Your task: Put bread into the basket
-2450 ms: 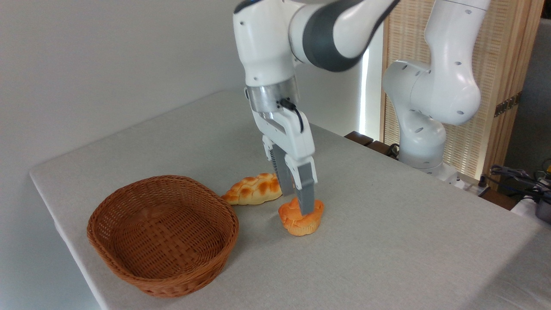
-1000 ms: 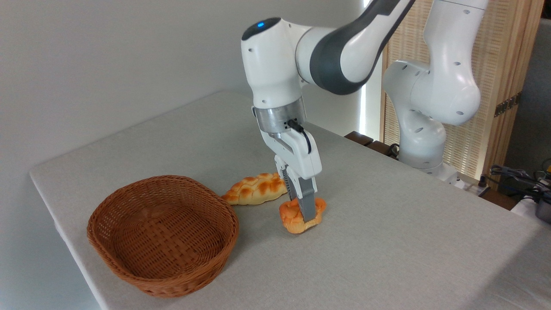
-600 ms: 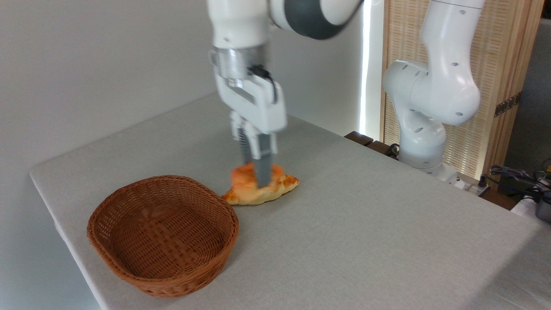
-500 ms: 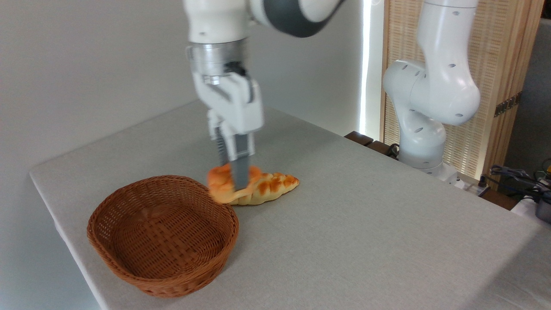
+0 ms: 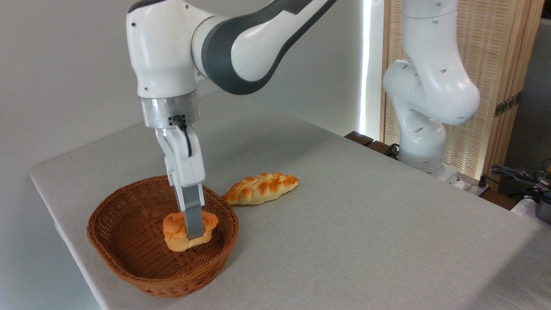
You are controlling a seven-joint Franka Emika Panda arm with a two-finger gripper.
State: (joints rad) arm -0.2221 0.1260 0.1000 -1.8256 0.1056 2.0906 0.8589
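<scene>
The bread [image 5: 175,232], a small round orange bun with a lumpy top, hangs inside the oval reddish-brown wicker basket [image 5: 125,262] at the table's front left. My gripper [image 5: 191,230] points straight down and is shut on the bread, its near grey finger across the bun's front. Whether the bun touches the basket floor I cannot tell. The far finger is hidden behind the bun.
A longer golden braided loaf [image 5: 261,188] lies on the grey table [image 5: 366,224] just right of the basket's rim. The arm's white base [image 5: 424,129] stands at the back right, with cables and gear [image 5: 521,181] at the far right edge.
My gripper closed on the bread, lifted it off the table, carried it left past the braided loaf, and has come down into the basket with it.
</scene>
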